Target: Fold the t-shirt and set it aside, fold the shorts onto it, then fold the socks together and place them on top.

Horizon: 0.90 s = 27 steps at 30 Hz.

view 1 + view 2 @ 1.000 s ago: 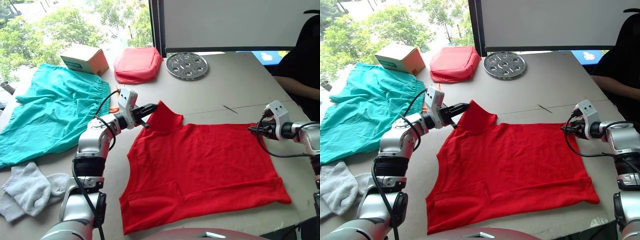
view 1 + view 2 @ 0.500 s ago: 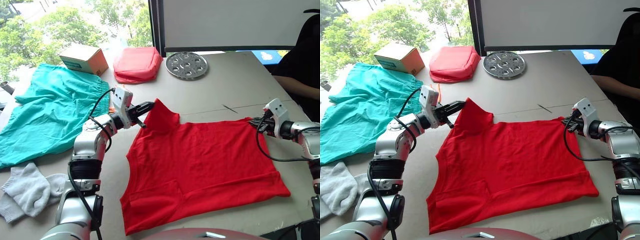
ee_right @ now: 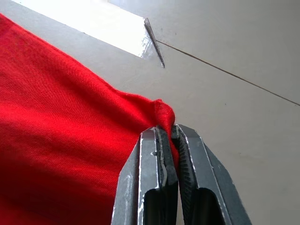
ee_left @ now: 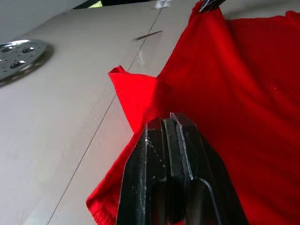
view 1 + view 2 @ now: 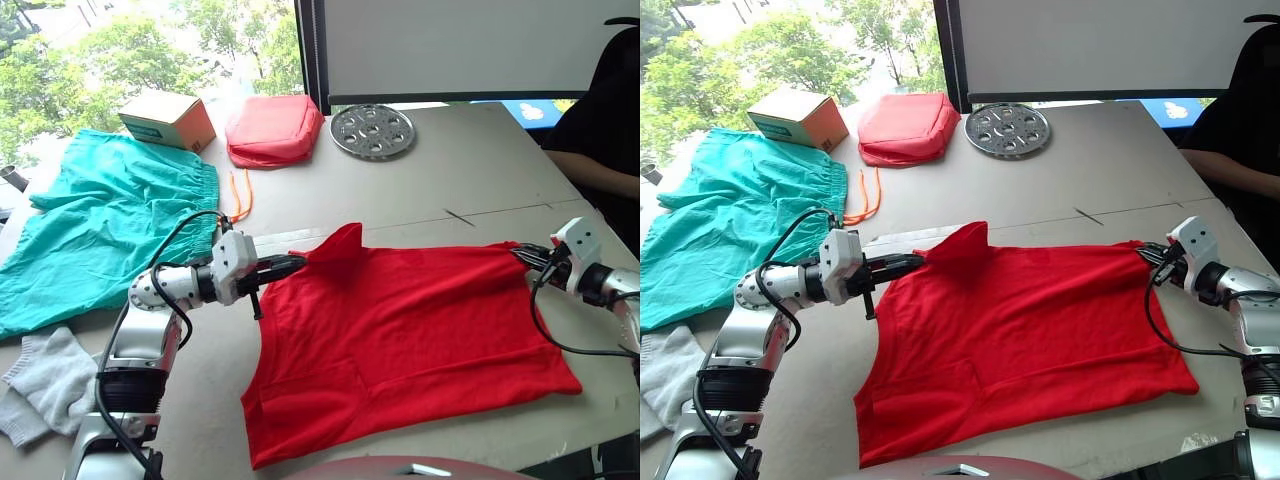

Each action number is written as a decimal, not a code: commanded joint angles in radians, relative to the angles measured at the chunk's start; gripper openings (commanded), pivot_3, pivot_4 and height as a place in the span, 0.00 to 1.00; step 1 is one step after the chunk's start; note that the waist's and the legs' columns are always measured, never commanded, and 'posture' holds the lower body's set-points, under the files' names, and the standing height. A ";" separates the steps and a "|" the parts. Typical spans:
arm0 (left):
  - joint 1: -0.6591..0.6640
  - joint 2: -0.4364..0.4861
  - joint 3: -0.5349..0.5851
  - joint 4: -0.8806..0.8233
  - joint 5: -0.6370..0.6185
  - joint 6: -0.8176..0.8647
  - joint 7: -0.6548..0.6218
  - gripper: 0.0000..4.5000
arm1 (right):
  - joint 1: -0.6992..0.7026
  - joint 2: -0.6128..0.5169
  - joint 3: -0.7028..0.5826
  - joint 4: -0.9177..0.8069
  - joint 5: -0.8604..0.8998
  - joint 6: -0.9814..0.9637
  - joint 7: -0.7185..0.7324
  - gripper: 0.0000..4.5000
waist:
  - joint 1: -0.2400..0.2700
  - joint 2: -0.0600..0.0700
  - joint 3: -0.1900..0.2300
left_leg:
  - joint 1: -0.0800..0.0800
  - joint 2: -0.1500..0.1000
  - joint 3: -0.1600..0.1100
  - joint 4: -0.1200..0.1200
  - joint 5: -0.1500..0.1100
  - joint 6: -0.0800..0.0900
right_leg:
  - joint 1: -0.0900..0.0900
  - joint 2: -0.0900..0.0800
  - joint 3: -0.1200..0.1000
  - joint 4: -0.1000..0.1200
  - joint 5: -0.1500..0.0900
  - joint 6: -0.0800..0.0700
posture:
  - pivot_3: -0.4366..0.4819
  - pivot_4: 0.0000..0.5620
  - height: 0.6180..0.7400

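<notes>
So going left to right: the socks [image 5: 45, 380] are bunched at the near left edge of the worktop [image 5: 470, 165], and the shorts [image 5: 100, 225] are spread out flat behind them on the far left, orange drawstring trailing off toward the middle. Neither looks touched yet, so I'd say we're on step one, the shirt.

The left end effector [image 5: 292, 262] is pinched shut on the t-shirt [image 5: 420, 330] at its far left corner, and the cloth peaks up into a little tent right there. The wrist camera shows the fingers [image 4: 161, 140] closed with red fabric squeezed between them.

The shirt itself lies mostly flat across the middle and right of the worktop, long axis running left to right, so basically strung between the two arms.

Over on the right, the right end effector [image 5: 528, 256] is clamped tight on the far right corner; the hem is nipped between its fingers [image 3: 154, 164].

So each arm owns its own far corner, and the rest of the shirt lies on the near side of both grips. My guess is the fold comes toward the robot, far edge over near edge. Risk is the left side bunching, since that corner is already crumpled
</notes>
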 commanded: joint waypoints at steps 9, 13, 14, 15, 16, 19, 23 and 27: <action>0.056 0.056 0.007 0.110 0.003 -0.225 -0.036 0.00 | 0.028 0.010 -0.062 -0.001 0.030 -0.079 -0.012 0.01 | 0.001 0.002 0.000 | -0.001 0.000 0.001 0.000 -0.001 0.001 | -0.002 -0.008 0.001 0.000 0.000 0.000 | 0.48 0.27 1.00; -0.039 0.039 0.058 0.066 -0.200 0.283 0.099 0.15 | 0.036 0.012 -0.043 -0.034 0.058 -0.035 0.037 0.00 | 0.003 0.002 0.000 | -0.002 0.000 -0.001 0.001 -0.001 0.001 | -0.001 -0.009 -0.001 0.000 0.000 0.000 | 0.48 0.27 1.00; -0.059 0.045 0.054 0.054 -0.234 0.394 0.114 0.16 | 0.036 0.013 -0.041 -0.042 0.068 -0.021 0.052 0.00 | 0.000 0.002 0.000 | -0.002 0.000 -0.001 0.001 -0.001 0.001 | -0.001 -0.008 -0.003 0.001 0.000 0.000 | 0.48 0.27 1.00; -0.074 0.049 0.047 0.045 -0.252 0.475 0.124 0.27 | 0.036 0.014 -0.041 -0.046 0.072 -0.018 0.058 0.00 | -0.002 0.002 0.000 | -0.001 0.000 0.000 0.001 -0.001 0.001 | 0.000 -0.005 -0.004 0.001 0.000 0.001 | 0.48 0.27 1.00; -0.099 0.045 0.036 0.042 -0.256 0.559 0.161 0.36 | 0.034 0.017 -0.041 -0.047 0.066 -0.026 0.052 0.00 | -0.003 0.002 0.000 | -0.001 -0.001 0.000 0.001 -0.001 0.002 | 0.000 -0.002 -0.003 0.001 0.000 0.001 | 0.48 0.27 1.00; -0.211 0.013 0.010 0.073 -0.263 0.799 0.283 0.63 | 0.032 0.023 -0.037 -0.055 0.061 -0.031 0.055 0.00 | -0.004 0.001 0.001 | 0.000 -0.001 0.000 0.001 -0.001 0.002 | 0.001 0.001 -0.002 0.001 0.002 0.005 | 0.48 0.27 1.00; -0.337 -0.017 0.002 0.111 -0.287 1.076 0.375 0.73 | 0.028 0.028 -0.035 -0.086 0.071 -0.004 0.057 0.00 | -0.005 0.001 0.001 | 0.000 -0.003 -0.003 0.003 -0.001 0.002 | 0.003 0.003 -0.003 0.002 0.002 0.005 | 0.48 0.27 1.00; -0.452 -0.041 0.039 0.206 -0.294 1.252 0.456 0.73 | 0.034 0.030 -0.032 -0.119 0.076 0.015 0.056 0.00 | -0.012 0.001 0.001 | 0.002 -0.004 -0.003 0.003 -0.001 0.002 | 0.004 0.004 -0.003 0.001 0.002 0.005 | 0.48 0.27 1.00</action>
